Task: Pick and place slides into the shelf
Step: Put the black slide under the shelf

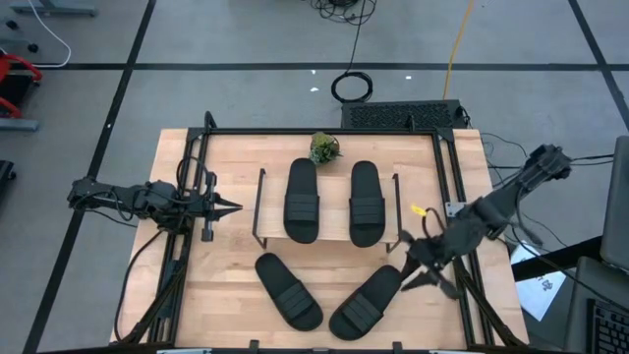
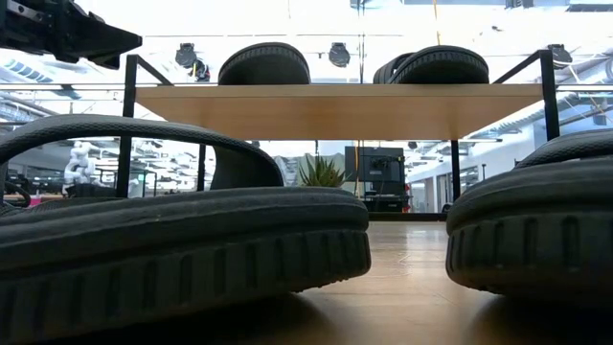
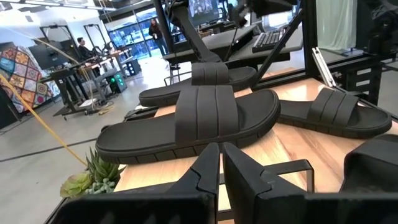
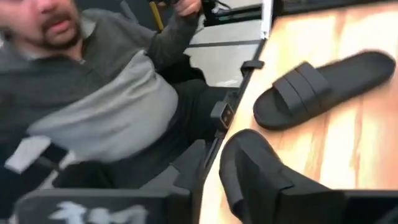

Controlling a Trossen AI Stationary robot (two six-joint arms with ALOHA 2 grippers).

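The shelf (image 1: 332,228) stands mid-table with two black slides (image 1: 302,201) (image 1: 366,203) lying side by side on its top board (image 2: 335,107). Two more slides (image 1: 288,291) (image 1: 367,301) lie soles down on the table near its front edge and fill the low view (image 2: 182,249) (image 2: 536,230). My left gripper (image 1: 234,207) hovers shut at the shelf's left end, pointing level at the slides (image 3: 205,118). My right gripper (image 1: 411,267) hangs above the table beside the near right slide, fingers slightly apart around nothing (image 4: 214,149).
A small potted plant (image 1: 324,147) stands at the shelf's far edge. The black table frame (image 1: 447,177) runs along the sides. A seated person (image 4: 93,93) is close to the table in the right wrist view. Bare wood lies between the two near slides.
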